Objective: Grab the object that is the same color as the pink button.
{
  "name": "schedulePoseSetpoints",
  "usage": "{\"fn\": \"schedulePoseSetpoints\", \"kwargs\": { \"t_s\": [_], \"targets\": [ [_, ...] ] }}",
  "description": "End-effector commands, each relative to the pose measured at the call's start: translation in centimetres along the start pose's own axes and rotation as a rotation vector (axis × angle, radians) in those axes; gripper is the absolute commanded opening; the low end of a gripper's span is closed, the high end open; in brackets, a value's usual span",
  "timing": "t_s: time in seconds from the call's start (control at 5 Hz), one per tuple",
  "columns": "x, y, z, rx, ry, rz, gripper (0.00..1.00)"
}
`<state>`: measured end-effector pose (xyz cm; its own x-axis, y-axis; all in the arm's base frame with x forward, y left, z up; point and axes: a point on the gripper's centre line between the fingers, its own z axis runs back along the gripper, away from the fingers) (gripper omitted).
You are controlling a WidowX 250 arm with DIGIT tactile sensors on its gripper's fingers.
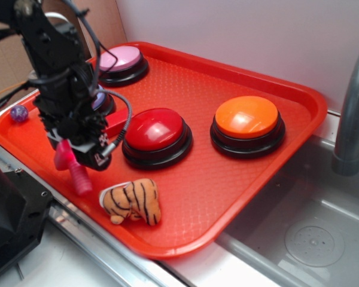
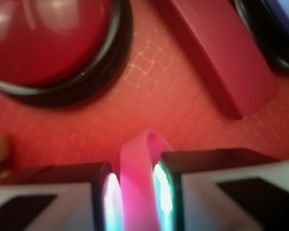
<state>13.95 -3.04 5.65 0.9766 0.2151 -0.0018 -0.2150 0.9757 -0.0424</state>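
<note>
Glossy plastic red button [image 1: 155,128], textured tray [image 1: 227,179], plush tiger [image 1: 131,201].

1. A red tray [image 1: 269,155] sits beside a steel sink [image 1: 311,239].
2. A red button [image 1: 155,133] and an orange button [image 1: 247,122] stand near the tray's middle.
3. A plush tiger [image 1: 131,202] lies near the front rim.
4. A flat red bar [image 2: 221,62] lies beside the red button.
5. A purple ball [image 1: 18,113] rests at the tray's left edge.
6. A grey faucet [image 1: 352,113] rises at the right.

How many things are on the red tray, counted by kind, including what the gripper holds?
Push-buttons: 4 (pink button, red, orange, blue)
Pink toy bolt, in the gripper: 1
Plush tiger: 1
Purple ball: 1
Red bar: 1
Total: 8
</note>
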Motion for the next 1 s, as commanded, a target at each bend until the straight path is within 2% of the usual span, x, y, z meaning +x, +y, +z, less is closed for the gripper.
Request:
{"fn": "schedulePoseSetpoints", "kwargs": {
  "t_s": [0.0, 0.2, 0.4, 0.6, 0.8],
  "targets": [
    [3.5, 0.1, 6.9, -0.004, -0.084, -0.075, 0.00],
    [5.6, 1.8, 11.3, 0.013, -0.151, -0.085, 0.00],
    [7.4, 2.9, 13.9, 0.044, -0.178, -0.103, 0.00],
    [8.4, 4.3, 15.5, 0.064, -0.180, -0.114, 0.00],
    [8.0, 4.5, 15.0, 0.064, -0.187, -0.070, 0.00]
  ]
}}
